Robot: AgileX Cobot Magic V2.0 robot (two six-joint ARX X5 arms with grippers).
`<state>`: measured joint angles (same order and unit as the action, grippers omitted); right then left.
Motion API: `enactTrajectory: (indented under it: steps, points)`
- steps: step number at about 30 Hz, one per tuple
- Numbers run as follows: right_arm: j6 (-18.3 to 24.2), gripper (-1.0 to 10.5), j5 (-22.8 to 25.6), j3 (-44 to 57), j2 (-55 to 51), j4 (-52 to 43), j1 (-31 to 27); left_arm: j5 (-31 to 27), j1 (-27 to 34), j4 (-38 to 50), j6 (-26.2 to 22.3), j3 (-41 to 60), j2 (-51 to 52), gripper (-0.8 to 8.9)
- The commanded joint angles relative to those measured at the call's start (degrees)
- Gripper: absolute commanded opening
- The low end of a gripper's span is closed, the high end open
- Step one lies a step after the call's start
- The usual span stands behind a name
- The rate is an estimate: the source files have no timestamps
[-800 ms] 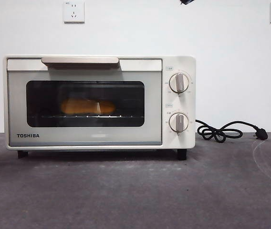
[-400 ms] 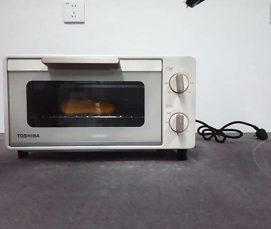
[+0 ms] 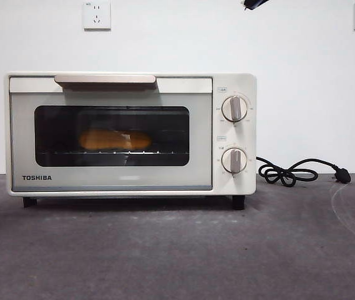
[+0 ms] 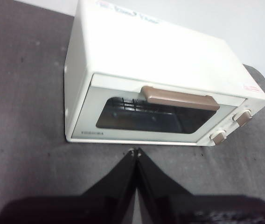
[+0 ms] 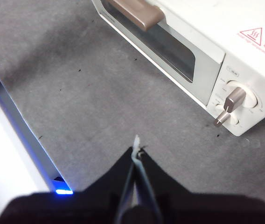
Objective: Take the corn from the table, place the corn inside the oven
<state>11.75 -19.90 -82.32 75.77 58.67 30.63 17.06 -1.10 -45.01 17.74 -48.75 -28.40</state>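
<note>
My left hand (image 4: 135,151) is pressed shut on nothing, hanging above the table (image 4: 25,116) in front of the oven (image 4: 160,70). My right hand (image 5: 136,149) is also closed and empty, over bare table off the oven's knob end. From the front I see only a black tip (image 3: 253,4) at the top edge. The oven door is closed; the corn (image 3: 115,140) lies on the rack inside, dim behind the dark glass.
</note>
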Motion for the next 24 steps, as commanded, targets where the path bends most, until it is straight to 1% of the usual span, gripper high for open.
enactTrajectory:
  steps: [1,11,14,15,16,18,19,21,22,24]
  points:
    - [0.0,0.0,0.0,-0.1,-0.3,-0.3,0.0,-0.2,-0.1,-0.2,1.1,0.2,-1.1,-0.04]
    - [0.0,0.0,0.9,-0.1,-0.3,-0.3,0.0,-0.4,-0.1,0.0,1.1,0.2,-9.8,-0.04]
    - [0.0,0.0,0.9,-0.1,-0.3,-0.3,0.0,-0.8,0.0,-0.2,1.0,0.2,-9.5,-0.04]
    - [0.0,0.0,0.9,-0.1,-0.3,-0.3,0.1,-0.6,0.0,-0.2,-0.1,0.2,-8.7,-0.04]
    - [0.0,0.0,0.9,-0.1,-0.3,-0.3,0.0,-0.7,0.0,-0.1,-2.5,0.2,-7.5,-0.04]
    - [0.0,0.0,0.9,-0.1,-0.3,-0.3,0.0,-0.9,0.0,1.0,-3.0,0.2,-5.3,-0.04]
    - [0.0,0.0,0.9,-0.1,-0.3,-0.3,0.0,-1.6,0.0,2.4,-2.8,0.2,-3.9,-0.04]
    - [0.0,0.0,0.9,-0.1,-0.3,-0.3,0.0,-4.1,-0.2,8.0,-1.0,0.3,-0.2,-0.04]
    - [0.0,0.0,0.9,-0.1,-0.3,-0.3,0.0,-5.2,-0.3,11.2,-0.8,0.4,1.7,-0.04]
    - [0.0,0.0,0.9,-0.1,-0.3,-0.3,0.0,-5.0,-0.5,19.1,-1.7,1.1,6.1,-0.04]
